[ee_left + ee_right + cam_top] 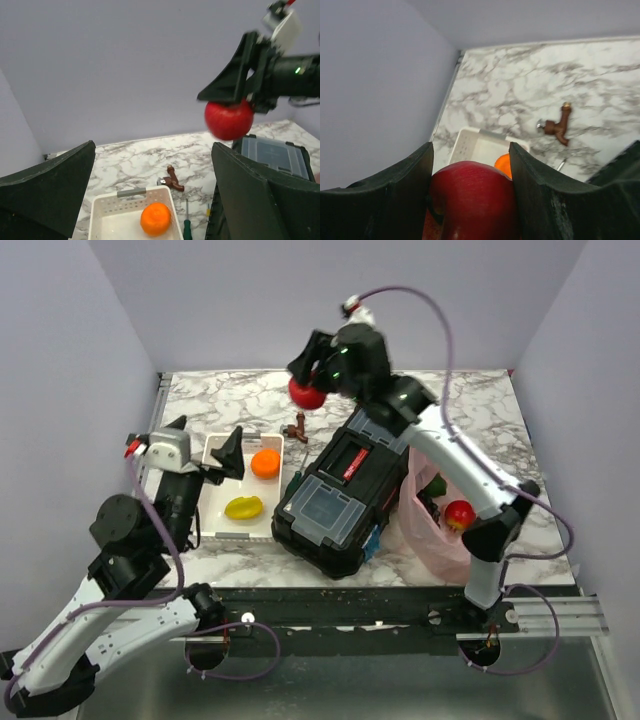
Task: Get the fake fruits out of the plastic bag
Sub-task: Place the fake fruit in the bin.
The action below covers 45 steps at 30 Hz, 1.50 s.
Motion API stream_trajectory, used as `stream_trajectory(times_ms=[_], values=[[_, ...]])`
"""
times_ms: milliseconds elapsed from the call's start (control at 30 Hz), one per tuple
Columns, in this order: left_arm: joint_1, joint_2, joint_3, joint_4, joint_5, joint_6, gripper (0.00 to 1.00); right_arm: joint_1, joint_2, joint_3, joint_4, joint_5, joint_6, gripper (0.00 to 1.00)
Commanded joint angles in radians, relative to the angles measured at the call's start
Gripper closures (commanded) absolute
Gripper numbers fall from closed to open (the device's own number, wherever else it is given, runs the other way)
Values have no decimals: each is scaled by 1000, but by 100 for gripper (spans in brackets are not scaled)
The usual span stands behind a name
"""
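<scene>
My right gripper (308, 378) is shut on a red apple (306, 393) and holds it in the air above the back of the table, left of the toolbox. The apple fills the space between the jaws in the right wrist view (470, 200) and shows in the left wrist view (229, 119). The pink plastic bag (432, 535) lies open at the right, with a red fruit (460, 513) and a dark green one (436, 486) inside. An orange (265, 464) and a yellow-green fruit (243, 507) lie in the white tray (214, 502). My left gripper (222, 455) is open and empty over the tray.
A black toolbox (335, 498) stands between the tray and the bag. A small brown-red tap (296, 429) lies on the marble behind it. A green-handled screwdriver (186, 229) lies between the tray and the toolbox. Walls close in the left, back and right sides.
</scene>
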Motion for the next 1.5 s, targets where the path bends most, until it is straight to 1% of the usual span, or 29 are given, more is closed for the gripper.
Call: stream_trajectory(times_ms=[0,67,167,267,400,567,633,767,833,1033,1067,1200,1267,1367,1467], values=[[6,-143,-125,282,-151,80,1,113,148,73,43,-25,26,74],[6,-212,-178,361,-177,96,2,159,220,92,54,-4,20,74],[7,-305,-264,489,-207,111,2,236,339,151,47,83,-33,74],[14,-345,-306,535,-200,117,1,299,439,181,54,160,-98,73],[43,-310,-303,519,-195,121,1,358,534,187,67,272,-197,72],[111,-280,-278,422,-125,8,1,371,615,182,68,300,-248,66],[136,-279,-277,404,-100,-27,1,371,634,177,62,305,-259,61],[161,-271,-274,393,-94,-42,2,371,664,184,48,315,-280,47],[166,-268,-272,390,-96,-42,2,370,665,187,41,305,-289,41],[177,-274,-268,385,-95,-48,1,371,632,214,26,286,-307,12],[178,-272,-269,385,-97,-45,1,371,623,220,23,280,-312,10],[179,-283,-268,383,-99,-43,1,370,569,283,-18,299,-319,5],[179,-285,-268,385,-98,-51,1,370,511,297,-29,320,-328,4],[180,-281,-263,382,-88,-78,1,370,403,267,-25,360,-348,2],[178,-257,-244,356,-57,-128,1,369,279,198,-30,429,-365,2]])
